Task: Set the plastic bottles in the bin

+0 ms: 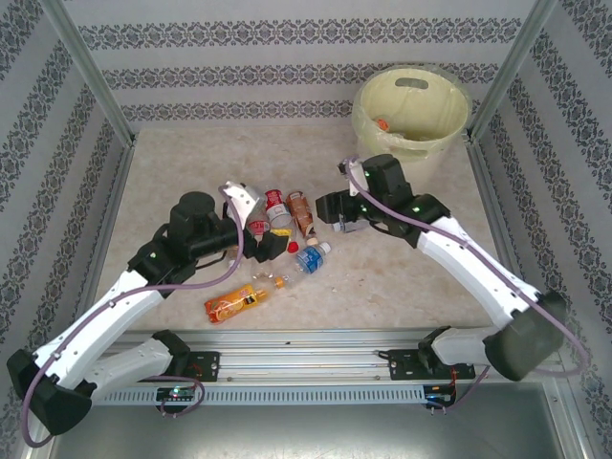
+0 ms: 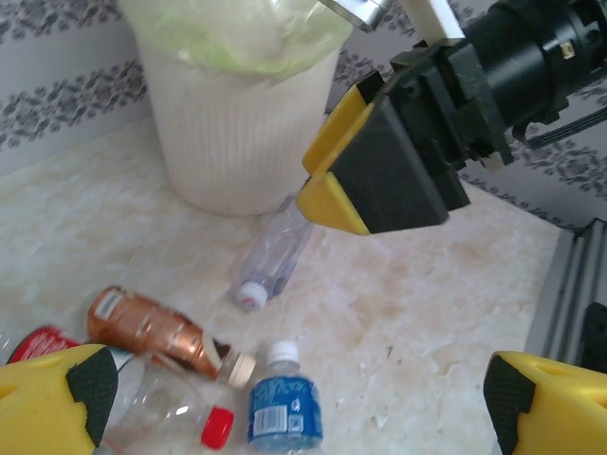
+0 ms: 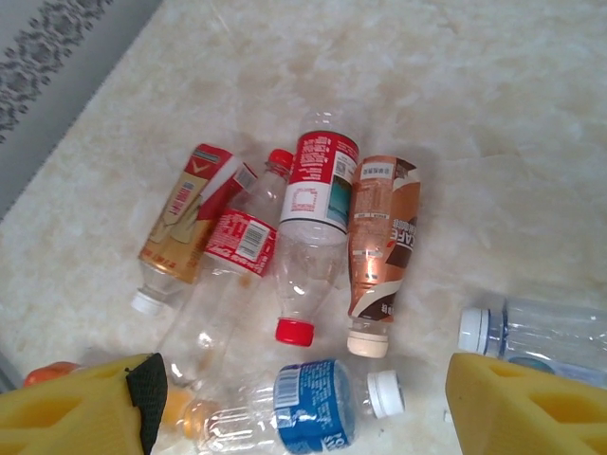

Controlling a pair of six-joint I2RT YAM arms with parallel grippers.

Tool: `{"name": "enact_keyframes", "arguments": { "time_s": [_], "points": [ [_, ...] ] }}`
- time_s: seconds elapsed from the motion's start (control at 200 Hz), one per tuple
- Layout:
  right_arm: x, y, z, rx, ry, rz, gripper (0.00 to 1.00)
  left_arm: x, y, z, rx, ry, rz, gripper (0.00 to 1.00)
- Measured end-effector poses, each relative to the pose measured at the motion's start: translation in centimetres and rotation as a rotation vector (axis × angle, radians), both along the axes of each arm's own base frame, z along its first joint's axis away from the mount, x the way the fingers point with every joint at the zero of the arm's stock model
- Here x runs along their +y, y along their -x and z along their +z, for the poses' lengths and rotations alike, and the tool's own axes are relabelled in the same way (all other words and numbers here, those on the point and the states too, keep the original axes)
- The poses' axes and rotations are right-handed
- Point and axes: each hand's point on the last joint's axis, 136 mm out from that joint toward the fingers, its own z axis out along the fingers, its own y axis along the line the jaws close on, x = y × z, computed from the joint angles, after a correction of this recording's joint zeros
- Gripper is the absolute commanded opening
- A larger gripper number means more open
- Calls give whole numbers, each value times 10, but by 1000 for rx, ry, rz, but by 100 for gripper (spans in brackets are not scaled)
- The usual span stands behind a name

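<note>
Several plastic bottles lie in a cluster mid-table. They include a red-labelled one, a brown one, a gold-labelled one and a blue-labelled one. My left gripper stands open at the cluster's left side, over the red-labelled bottle. My right gripper is open at the cluster's right, its fingers well above the table. A clear bottle lies below the right gripper. The bin stands at the far right.
An orange bottle lies alone near the front rail. Something orange-capped sits inside the bin. The right gripper's fingers hang close in front of the left wrist camera. Patterned walls enclose the table.
</note>
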Motion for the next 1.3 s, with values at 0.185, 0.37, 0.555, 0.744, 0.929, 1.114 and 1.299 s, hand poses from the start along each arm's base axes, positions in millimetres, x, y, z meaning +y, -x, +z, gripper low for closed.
{"name": "enact_keyframes", "arguments": {
  "time_s": [0.185, 0.37, 0.555, 0.744, 0.929, 1.114, 1.299],
  "points": [
    [13, -26, -59, 90, 94, -7, 74, 16, -2, -32, 43, -41, 89, 100],
    [29, -51, -99, 151, 165, -9, 73, 24, -7, -46, 70, -64, 147, 100],
    [47, -77, -115, 155, 187, -13, 74, 30, -12, -48, 67, -74, 194, 100],
    [59, -104, -140, 171, 217, -28, 74, 34, -14, -51, 73, -90, 221, 100],
    [63, -116, -159, 189, 246, -39, 74, 34, -15, -51, 73, -91, 222, 100],
    [66, -121, -173, 210, 263, -40, 72, 34, -16, -55, 82, -99, 222, 100],
    [67, -123, -191, 238, 281, -38, 72, 33, -17, -57, 88, -104, 221, 100]
  ]
}}
